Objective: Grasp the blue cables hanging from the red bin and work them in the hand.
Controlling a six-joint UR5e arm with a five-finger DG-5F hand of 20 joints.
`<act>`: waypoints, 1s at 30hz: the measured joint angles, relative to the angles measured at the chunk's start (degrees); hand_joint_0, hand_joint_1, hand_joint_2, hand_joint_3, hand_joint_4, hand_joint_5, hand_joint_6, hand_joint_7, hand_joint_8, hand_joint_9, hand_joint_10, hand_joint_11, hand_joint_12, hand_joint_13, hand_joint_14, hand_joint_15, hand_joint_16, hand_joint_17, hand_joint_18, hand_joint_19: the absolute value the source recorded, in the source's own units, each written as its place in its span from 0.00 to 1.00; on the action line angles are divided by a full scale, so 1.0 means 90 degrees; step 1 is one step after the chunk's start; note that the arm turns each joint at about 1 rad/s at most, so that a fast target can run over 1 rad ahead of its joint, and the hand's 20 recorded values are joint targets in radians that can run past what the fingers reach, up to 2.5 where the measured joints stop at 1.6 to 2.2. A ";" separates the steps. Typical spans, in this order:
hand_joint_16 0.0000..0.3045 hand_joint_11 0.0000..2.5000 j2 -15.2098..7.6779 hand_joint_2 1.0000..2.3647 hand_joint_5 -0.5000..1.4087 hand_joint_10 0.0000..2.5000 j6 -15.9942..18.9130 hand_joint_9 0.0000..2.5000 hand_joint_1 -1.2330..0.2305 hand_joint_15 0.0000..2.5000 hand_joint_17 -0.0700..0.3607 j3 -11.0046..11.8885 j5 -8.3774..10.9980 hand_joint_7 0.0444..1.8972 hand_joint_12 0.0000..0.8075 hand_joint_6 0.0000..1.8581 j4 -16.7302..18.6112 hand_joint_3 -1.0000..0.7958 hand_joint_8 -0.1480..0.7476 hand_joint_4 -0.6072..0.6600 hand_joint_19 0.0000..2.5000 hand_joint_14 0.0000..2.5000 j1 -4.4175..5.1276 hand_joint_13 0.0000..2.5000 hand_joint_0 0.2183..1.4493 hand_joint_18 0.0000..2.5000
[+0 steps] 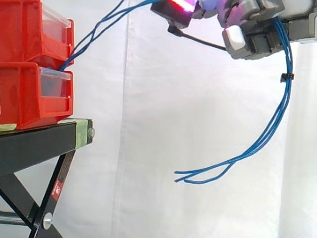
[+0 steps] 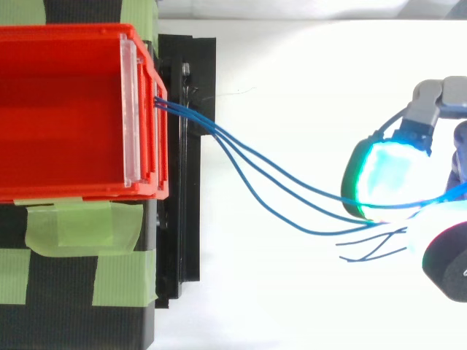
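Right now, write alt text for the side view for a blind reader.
The hand, upper right, has its fingers curled round blue cables that rise to it from stacked red bins at the left. Their free ends, bound by a black tie, droop below the hand before a white curtain; the bins sit on a black stand.

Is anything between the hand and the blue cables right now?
Nothing visible. The blue cables run clear from the red bin into the hand, whose fingers curl round them; their loose ends hang below it.
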 measured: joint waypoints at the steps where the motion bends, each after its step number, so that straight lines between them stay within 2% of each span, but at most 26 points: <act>1: 0.18 1.00 0.0000 0.01 0.49 1.00 0.0000 0.34 0.38 0.83 0.45 0.0000 0.0015 0.69 0.76 0.27 0.0000 0.13 0.78 0.68 0.28 1.00 0.0008 0.44 0.54 0.59; 9: 0.18 1.00 -0.0002 0.01 0.50 1.00 0.0000 0.36 0.38 0.83 0.45 -0.0004 0.0075 0.70 0.76 0.31 0.0000 0.21 0.77 0.67 0.29 1.00 0.0046 0.45 0.54 0.60; 12: 0.18 1.00 -0.0002 0.02 0.51 1.00 0.0000 0.36 0.38 0.83 0.46 -0.0008 0.0080 0.69 0.76 0.32 0.0000 0.30 0.77 0.66 0.29 1.00 0.0058 0.45 0.52 0.61; 16: 0.19 1.00 -0.0002 0.02 0.51 1.00 0.0000 0.36 0.38 0.83 0.46 -0.0016 0.0107 0.70 0.77 0.31 0.0002 0.36 0.78 0.65 0.29 1.00 0.0076 0.45 0.51 0.60; 25: 0.20 1.00 -0.0001 0.02 0.53 1.00 -0.0037 0.36 0.37 0.81 0.48 -0.0019 0.0130 0.71 0.76 0.29 -0.0002 0.43 0.76 0.62 0.25 1.00 0.0092 0.46 0.51 0.62; 30: 0.20 1.00 -0.0002 0.02 0.54 1.00 -0.0222 0.36 0.37 0.81 0.49 -0.0019 0.0115 0.72 0.76 0.29 -0.0005 0.44 0.75 0.61 0.25 1.00 0.0092 0.46 0.51 0.62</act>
